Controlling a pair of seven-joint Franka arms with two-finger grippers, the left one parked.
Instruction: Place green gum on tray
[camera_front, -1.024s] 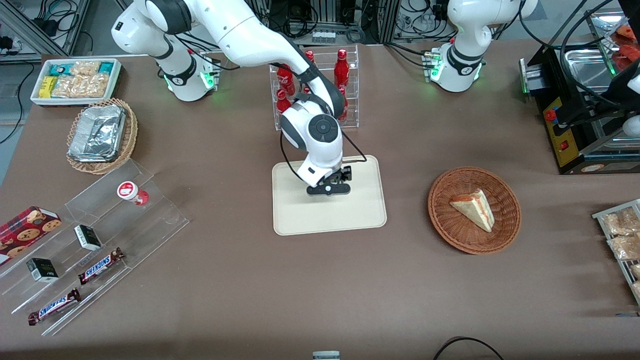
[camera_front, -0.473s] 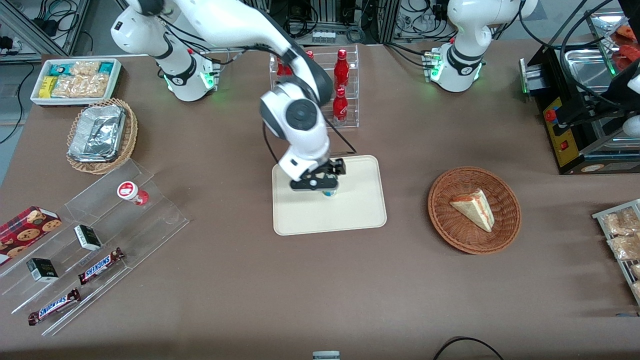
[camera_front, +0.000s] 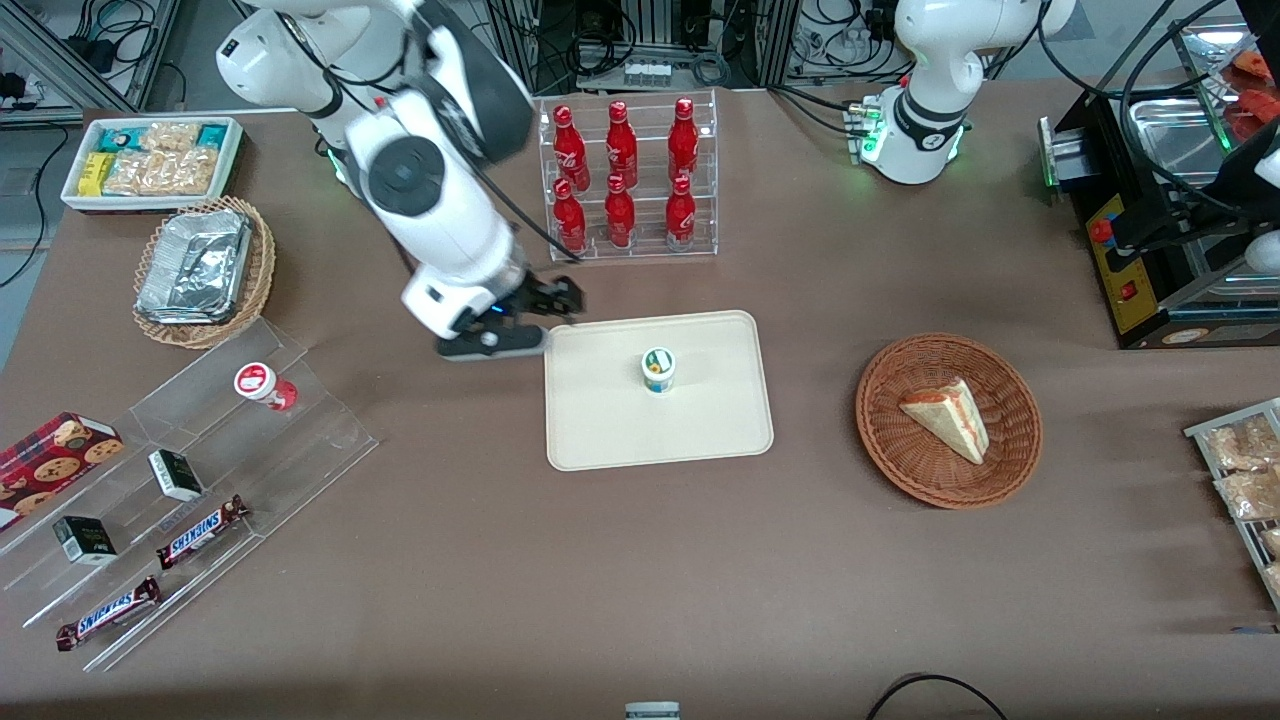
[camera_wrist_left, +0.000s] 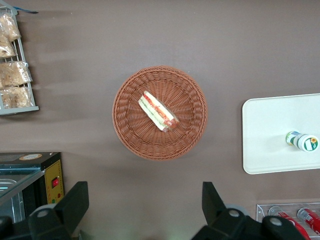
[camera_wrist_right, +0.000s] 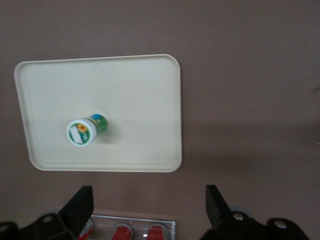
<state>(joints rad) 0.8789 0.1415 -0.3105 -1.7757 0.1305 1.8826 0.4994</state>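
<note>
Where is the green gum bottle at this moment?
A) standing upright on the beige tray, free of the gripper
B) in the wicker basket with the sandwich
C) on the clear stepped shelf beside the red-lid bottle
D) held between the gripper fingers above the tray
A: the green gum stands upright on the tray, while the gripper, fingers open, hangs above the table beside the tray, holding nothing.

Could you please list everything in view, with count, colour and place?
green gum: one, white with green lid, upright on the tray.
tray: one, cream, mid-table.
cola bottles: six, red, in a clear rack.
wicker basket: one, brown, holding a sandwich wedge.
foil containers: silver, in a second basket.
white snack tray: one, toward the working arm's end.
red-lidded bottle: one, on the clear stepped stand.
Snickers bars: two, same stand.
gripper: black, jaws open, above the table beside the tray.
</note>
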